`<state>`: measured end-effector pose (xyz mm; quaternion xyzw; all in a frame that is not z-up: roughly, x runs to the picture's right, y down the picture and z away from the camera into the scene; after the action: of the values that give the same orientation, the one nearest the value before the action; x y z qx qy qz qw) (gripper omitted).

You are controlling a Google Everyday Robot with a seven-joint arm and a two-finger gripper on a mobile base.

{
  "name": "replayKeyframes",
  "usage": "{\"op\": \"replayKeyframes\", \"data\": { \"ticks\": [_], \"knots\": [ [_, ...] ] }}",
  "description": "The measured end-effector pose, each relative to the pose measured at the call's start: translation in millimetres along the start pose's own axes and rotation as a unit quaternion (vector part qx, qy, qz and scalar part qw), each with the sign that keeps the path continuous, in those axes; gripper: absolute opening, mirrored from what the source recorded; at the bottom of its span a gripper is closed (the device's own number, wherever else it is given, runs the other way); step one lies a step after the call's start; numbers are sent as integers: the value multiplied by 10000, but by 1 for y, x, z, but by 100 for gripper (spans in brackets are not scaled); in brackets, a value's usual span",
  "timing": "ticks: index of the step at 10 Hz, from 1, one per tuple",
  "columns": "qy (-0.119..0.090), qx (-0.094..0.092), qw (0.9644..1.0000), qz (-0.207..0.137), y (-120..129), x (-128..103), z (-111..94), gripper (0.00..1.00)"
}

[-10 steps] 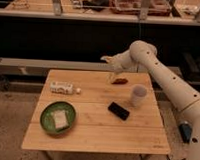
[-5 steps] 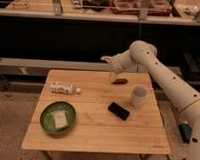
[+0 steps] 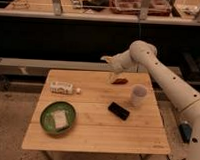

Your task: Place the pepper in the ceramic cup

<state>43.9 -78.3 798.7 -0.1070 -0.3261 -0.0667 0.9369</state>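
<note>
A dark shelving unit (image 3: 95, 37) runs across the whole upper half of the frame, with a pale top shelf along the upper edge holding cluttered items too blurred to make out.

Below it, filling the middle and lower part of the frame, is a light wooden slatted tabletop (image 3: 91, 131), roughly square.

A thick white jointed robot arm (image 3: 166, 80) enters from the lower right corner, climbs up the right side to a rounded elbow in the upper right of centre, then reaches left and bends down over the far edge of the tabletop.

In the lower left part of the tabletop sits a round green plate (image 3: 43, 120) with a pale, squarish piece of food (image 3: 58, 118) lying in it.

Right of centre stands the plain white cylindrical ceramic cup (image 3: 138, 95), upright, its mouth facing up.

At the left of the tabletop, behind the plate, a small white bottle (image 3: 60, 87) lies on its side.

Near the centre, just left of and in front of the cup, a flat black rectangular slab (image 3: 118, 111) lies at an angle.

The pale claw (image 3: 114, 73) at the end of the arm points downward near the far edge of the tabletop, upper centre of the frame, its fingers spread and holding nothing.

Just below and slightly right of the claw lies the small dark red-brown elongated pepper (image 3: 119, 81), resting on the tabletop near its far edge, behind and to the left of the cup and apart from it. Whether the claw touches the pepper cannot be told.
</note>
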Motion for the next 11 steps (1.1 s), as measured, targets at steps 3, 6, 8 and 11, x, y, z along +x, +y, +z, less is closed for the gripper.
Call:
{"op": "replayKeyframes", "data": {
  "ticks": [3, 6, 8, 11],
  "knots": [
    [0, 0, 10000, 0, 0, 0, 0, 80],
    [0, 0, 10000, 0, 0, 0, 0, 80],
    [0, 0, 10000, 0, 0, 0, 0, 80],
    [71, -40, 10000, -23, 1, 4, 0, 80]
  ]
}}
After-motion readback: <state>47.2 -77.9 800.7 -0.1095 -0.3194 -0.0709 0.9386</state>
